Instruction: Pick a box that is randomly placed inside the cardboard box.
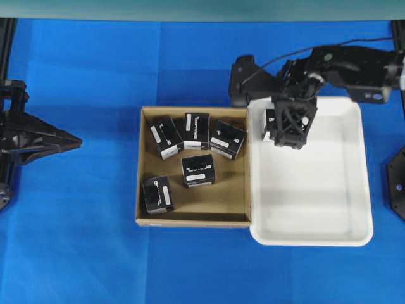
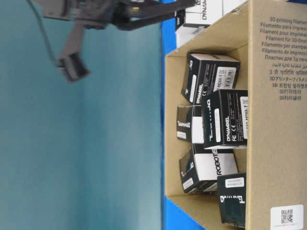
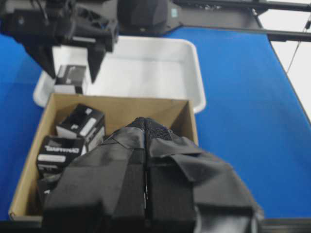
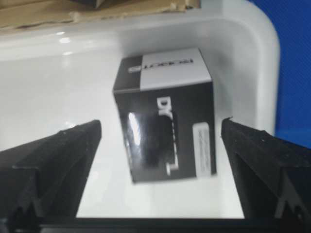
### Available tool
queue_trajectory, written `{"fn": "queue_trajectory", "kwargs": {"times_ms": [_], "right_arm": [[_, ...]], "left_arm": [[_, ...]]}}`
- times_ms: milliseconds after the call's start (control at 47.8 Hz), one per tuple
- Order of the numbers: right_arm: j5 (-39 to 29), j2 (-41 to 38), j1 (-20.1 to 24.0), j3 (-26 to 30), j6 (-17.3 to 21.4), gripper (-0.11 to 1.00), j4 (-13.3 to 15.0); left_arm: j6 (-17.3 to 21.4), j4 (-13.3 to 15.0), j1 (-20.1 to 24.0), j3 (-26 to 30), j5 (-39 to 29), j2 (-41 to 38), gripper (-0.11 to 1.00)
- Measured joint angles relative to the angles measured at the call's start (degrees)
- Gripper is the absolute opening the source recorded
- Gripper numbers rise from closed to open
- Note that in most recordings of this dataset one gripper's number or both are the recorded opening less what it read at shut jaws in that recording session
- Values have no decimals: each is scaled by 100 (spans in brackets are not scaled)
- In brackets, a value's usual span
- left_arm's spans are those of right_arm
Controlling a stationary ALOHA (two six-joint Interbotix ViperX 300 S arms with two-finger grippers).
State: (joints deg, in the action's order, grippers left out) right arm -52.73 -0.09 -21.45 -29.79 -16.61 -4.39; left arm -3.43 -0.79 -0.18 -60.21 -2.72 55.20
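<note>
The brown cardboard box sits mid-table with several black boxes lying in it, such as one near its middle. One more black box with a white label is in the far left corner of the white tray. My right gripper hangs over that box, open. Both fingers stand wide of the box with a gap on each side. The left gripper is shut and empty, left of the cardboard box. In the left wrist view its closed tips point at the cardboard box.
The white tray butts against the cardboard box's right wall. Blue cloth covers the table all round. Black arm bases and frame stand at the left and right edges. The table-level view shows the cardboard box from the side.
</note>
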Motion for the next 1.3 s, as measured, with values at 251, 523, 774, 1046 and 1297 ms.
{"fn": "queue_trajectory", "kwargs": {"times_ms": [251, 523, 774, 1046, 1297], "right_arm": [[-932, 501, 668, 1081, 35, 100, 0], [-1274, -62, 1362, 2171, 18, 100, 0], [-1274, -650, 1494, 2892, -35, 100, 0], [-1239, -1283, 1670, 3050, -176, 100, 0], [-1125, -1406, 1696, 3067, -316, 100, 0]], "left_arm": [[-9, 9, -26, 0, 0, 0, -7], [0, 9, -62, -9, 0, 18, -7], [-9, 0, -79, 0, 0, 18, -7], [-18, 0, -105, 0, 0, 18, -7], [-18, 9, -105, 0, -9, 35, -7]]}}
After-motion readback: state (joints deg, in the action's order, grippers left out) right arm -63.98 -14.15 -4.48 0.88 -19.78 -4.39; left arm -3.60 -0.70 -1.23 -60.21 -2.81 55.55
